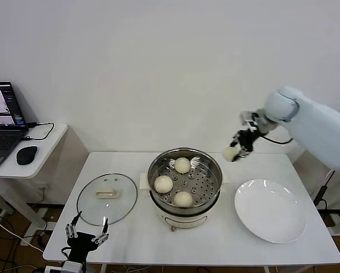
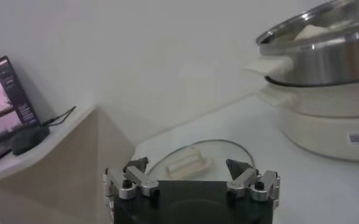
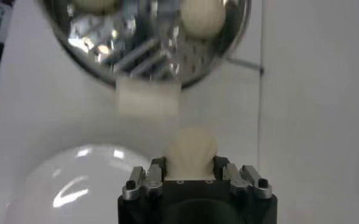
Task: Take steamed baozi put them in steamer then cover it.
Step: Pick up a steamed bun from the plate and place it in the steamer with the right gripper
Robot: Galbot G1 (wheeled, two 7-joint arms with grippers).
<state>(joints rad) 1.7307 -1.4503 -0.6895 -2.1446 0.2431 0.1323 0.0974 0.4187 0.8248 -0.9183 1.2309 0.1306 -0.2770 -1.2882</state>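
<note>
Right gripper [image 1: 233, 152] jaws pinching baozi [image 1: 229, 154] above table; left gripper [image 1: 87, 236] jaws spread.

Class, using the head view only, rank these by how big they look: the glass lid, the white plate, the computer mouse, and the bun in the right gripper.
1. White plate
2. Glass lid, slightly smaller
3. Computer mouse
4. Bun in the right gripper, raised above the table

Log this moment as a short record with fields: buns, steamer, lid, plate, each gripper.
buns in steamer: three baozi on the perforated tray
fourth bun: held baozi in the air, beyond the steamer's right side
steamer: uncovered, table centre
cover: flat on the table, left of the steamer
plate: bare, right of the steamer
right gripper: shut on the held baozi
left gripper: open, raised over the near table edge by the cover
</note>
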